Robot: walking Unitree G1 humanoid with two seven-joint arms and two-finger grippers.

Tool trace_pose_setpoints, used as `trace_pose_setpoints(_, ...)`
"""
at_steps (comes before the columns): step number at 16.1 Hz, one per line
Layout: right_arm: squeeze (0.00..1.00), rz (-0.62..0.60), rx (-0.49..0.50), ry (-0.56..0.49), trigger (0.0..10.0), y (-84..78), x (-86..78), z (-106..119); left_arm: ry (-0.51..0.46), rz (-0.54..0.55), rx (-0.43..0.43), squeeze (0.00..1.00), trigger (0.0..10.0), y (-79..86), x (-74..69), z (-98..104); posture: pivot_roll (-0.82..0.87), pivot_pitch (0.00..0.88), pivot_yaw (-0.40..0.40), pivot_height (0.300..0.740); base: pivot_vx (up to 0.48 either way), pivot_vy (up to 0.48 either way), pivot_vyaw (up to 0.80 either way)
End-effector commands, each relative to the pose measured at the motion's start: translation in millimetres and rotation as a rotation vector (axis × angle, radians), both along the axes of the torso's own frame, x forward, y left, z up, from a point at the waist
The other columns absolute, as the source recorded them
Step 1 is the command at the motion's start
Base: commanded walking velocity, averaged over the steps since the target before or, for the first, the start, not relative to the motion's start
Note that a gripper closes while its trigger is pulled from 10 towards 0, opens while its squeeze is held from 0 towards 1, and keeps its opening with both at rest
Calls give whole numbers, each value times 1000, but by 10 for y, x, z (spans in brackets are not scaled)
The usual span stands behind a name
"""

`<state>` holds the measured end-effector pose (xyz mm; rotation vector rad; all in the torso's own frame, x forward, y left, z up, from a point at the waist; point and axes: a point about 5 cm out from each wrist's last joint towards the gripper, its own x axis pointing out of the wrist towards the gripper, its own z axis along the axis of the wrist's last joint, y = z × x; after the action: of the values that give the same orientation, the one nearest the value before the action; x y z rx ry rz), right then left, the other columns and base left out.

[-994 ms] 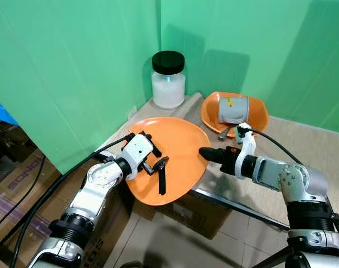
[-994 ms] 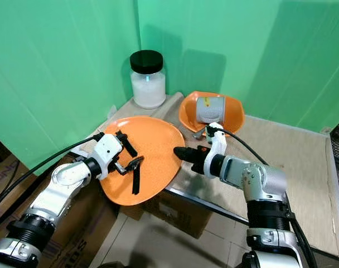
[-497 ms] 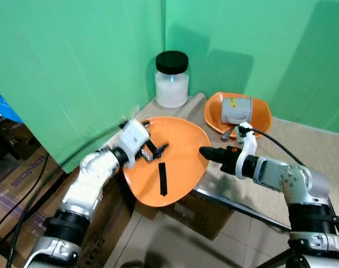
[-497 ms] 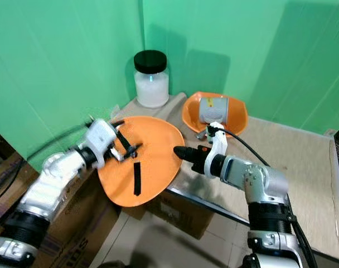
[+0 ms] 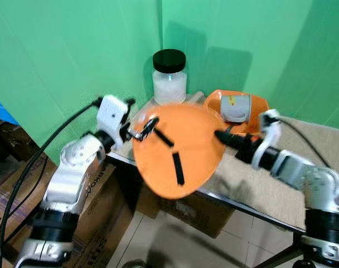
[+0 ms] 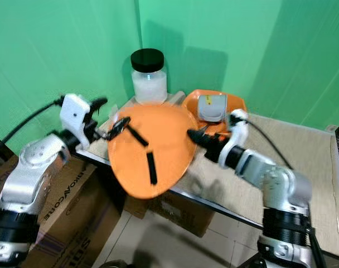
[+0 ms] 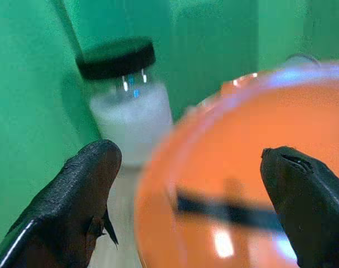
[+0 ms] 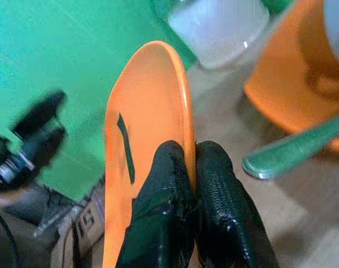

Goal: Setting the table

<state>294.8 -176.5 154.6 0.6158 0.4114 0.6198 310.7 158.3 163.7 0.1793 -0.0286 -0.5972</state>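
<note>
A large orange plate [image 5: 180, 151] with two black strips on its face hangs tilted over the table's front left corner. My right gripper [image 5: 225, 137] is shut on the plate's right rim; in the right wrist view its fingertips [image 8: 172, 167] pinch the thin edge. My left gripper [image 5: 143, 129] stands open at the plate's left rim, and the plate [image 7: 253, 167] lies just beyond its spread fingers [image 7: 88, 178]. I cannot tell whether it touches the rim.
A glass jar [image 5: 169, 78] with white contents and a black lid stands at the table's back corner. An orange bowl [image 5: 258, 106] behind the plate holds a grey cup [image 5: 236, 107], with a spoon [image 8: 292, 148] beside it. Beige cloth [image 5: 314, 139] covers the table. Cardboard boxes [image 5: 97, 195] stand below.
My right gripper has lifted and tipped the plate up over the table edge. My left gripper has come off the plate's face and drawn back to its left rim.
</note>
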Motion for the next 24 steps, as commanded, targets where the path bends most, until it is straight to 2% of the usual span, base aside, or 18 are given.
trace_pose_setpoints(1,0,16,47,-71,0,3,-14,140,3,-11,-20,1000,10000,7,-24,33,22,0,82,740,0,0,0)
trace_pose_setpoints(4,0,4,76,-138,0,-49,-9,266,33,9,-164,1000,10000,47,-63,48,27,0,74,740,0,0,0)
trace_pose_setpoints(5,0,2,114,-178,0,-76,-11,335,92,-16,-302,396,10000,36,-80,57,33,0,70,740,0,0,0)
trace_pose_setpoints(6,0,5,155,-222,0,-94,-20,404,162,-43,-425,0,10000,36,-87,29,34,0,69,740,0,0,0)
trace_pose_setpoints(7,0,7,162,-231,0,-97,-25,418,173,-41,-447,0,10000,44,-82,18,34,0,70,740,0,0,0)
trace_pose_setpoints(8,0,12,195,-269,0,-105,-49,468,217,-11,-534,0,10000,99,-40,-22,30,0,76,740,0,0,0)
trace_pose_setpoints(9,0,12,211,-282,0,-112,-59,487,226,-3,-548,0,10000,119,-31,-33,30,0,76,740,0,0,0)
trace_pose_setpoints(12,0,32,279,-343,0,-132,-133,576,297,-81,-635,0,10000,120,-78,-29,20,0,92,740,0,0,0)
trace_pose_setpoints(13,0,33,284,-347,0,-132,-144,580,313,-110,-641,0,2000,91,-100,-29,20,0,92,740,0,0,0)
trace_pose_setpoints(14,0,31,284,-347,0,-133,-146,578,325,-133,-651,0,0,70,-118,-31,20,0,93,740,0,0,0)
trace_pose_setpoints(17,0,27,288,-342,0,-134,-152,572,323,-194,-690,0,0,43,-180,16,21,0,94,740,0,0,0)
trace_pose_setpoints(24,0,13,290,-330,0,-139,-128,553,271,-217,-778,0,0,74,-197,135,27,0,89,740,0,0,0)
